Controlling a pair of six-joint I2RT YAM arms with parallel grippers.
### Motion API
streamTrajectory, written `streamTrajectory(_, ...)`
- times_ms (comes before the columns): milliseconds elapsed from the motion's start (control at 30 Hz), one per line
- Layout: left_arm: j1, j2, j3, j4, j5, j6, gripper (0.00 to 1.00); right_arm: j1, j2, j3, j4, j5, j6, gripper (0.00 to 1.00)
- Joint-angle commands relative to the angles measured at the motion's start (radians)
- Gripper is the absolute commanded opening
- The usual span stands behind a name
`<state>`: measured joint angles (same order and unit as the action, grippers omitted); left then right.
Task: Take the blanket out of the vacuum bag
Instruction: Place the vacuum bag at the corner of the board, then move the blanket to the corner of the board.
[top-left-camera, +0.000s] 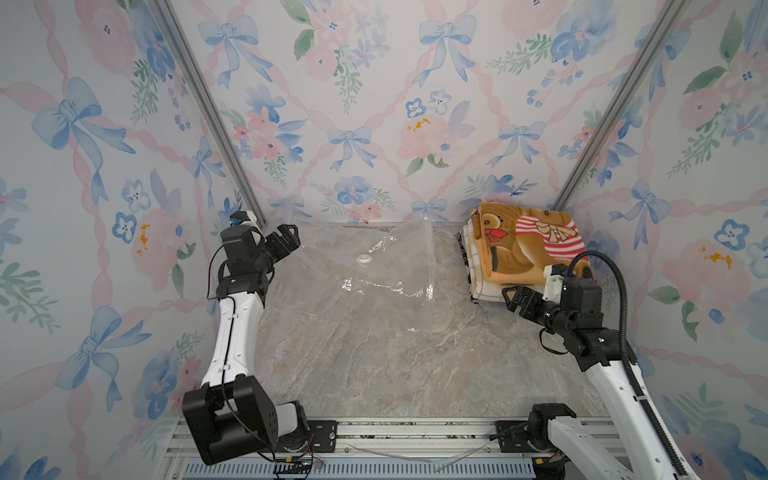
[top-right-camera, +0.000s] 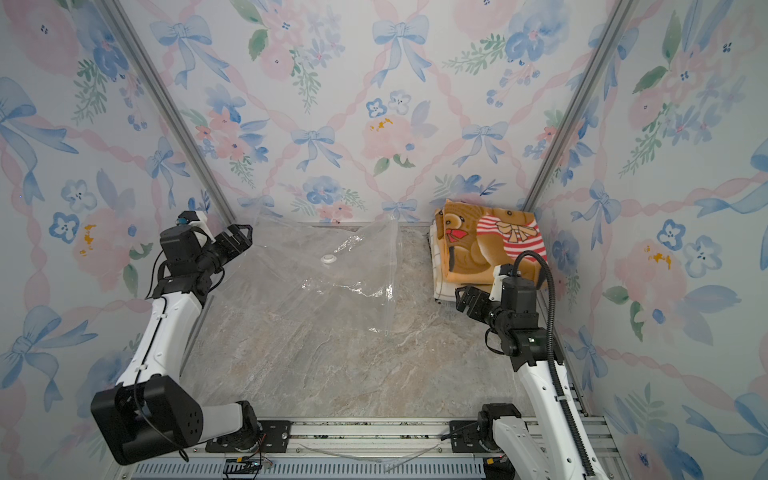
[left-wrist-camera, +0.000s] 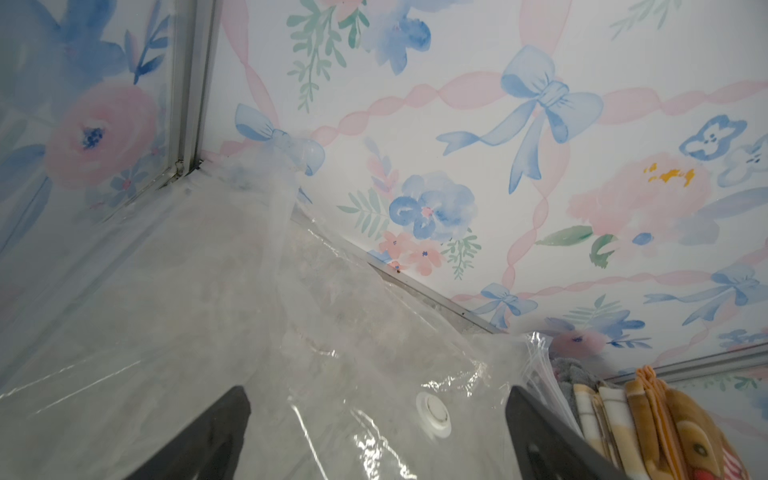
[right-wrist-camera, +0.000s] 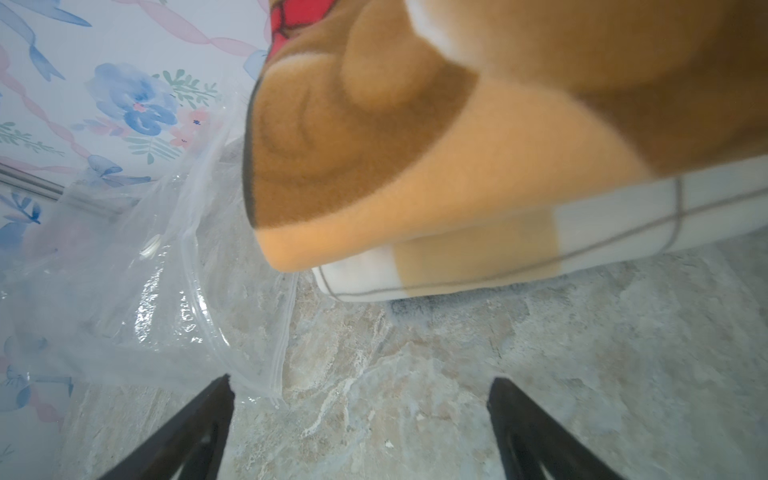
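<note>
Clear vacuum bag (top-left-camera: 374, 286) lies apart from folded teddy-bear blanket (top-left-camera: 528, 245), marble tabletop (top-left-camera: 374, 365) showing between their edges. Left gripper (top-left-camera: 294, 237) and right gripper (top-left-camera: 508, 300) gape, released.

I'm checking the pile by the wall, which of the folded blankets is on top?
The orange teddy-bear blanket with the red-striped print is on top; the cream checked blanket lies folded underneath it.

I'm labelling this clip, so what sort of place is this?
Likely a robot test booth, not a real room: floral wallpaper panels between aluminium posts, a marble-look tabletop, and a front rail bearing the left arm and right arm.
</note>
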<state>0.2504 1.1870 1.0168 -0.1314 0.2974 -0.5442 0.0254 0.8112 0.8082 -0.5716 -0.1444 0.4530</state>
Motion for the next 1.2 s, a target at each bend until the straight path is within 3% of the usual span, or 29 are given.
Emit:
streamTrajectory(0, -0.010, -0.124, -0.178, -0.114, -0.109, 0.016, 0.98, -0.037, 0.000, -0.042, -0.055, 0.052, 0.029, 0.96)
streamTrajectory(200, -0.091, -0.269, -0.442, -0.031, -0.450, -0.009, 0.98, -0.067, 0.144, -0.058, -0.091, 0.054, -0.011, 0.96)
streamTrajectory(433, -0.099, -0.229, -0.555, 0.116, -0.513, -0.008, 0.98, -0.061, 0.313, -0.105, 0.161, 0.106, -0.107, 0.97)
streamTrajectory(567, -0.118, -0.171, -0.569, 0.181, -0.548, -0.010, 0.98, -0.046, 0.359, -0.201, 0.473, 0.186, -0.209, 0.98)
streamTrajectory(767, -0.137, -0.146, -0.561, 0.203, -0.588, 0.003, 0.98, -0.013, 0.481, -0.156, 0.635, 0.223, -0.347, 0.98)
streamTrajectory(1167, -0.135, -0.083, -0.578, 0.371, -0.594, 0.078, 0.98, -0.024, 0.671, -0.163, 0.959, 0.173, -0.437, 0.97)
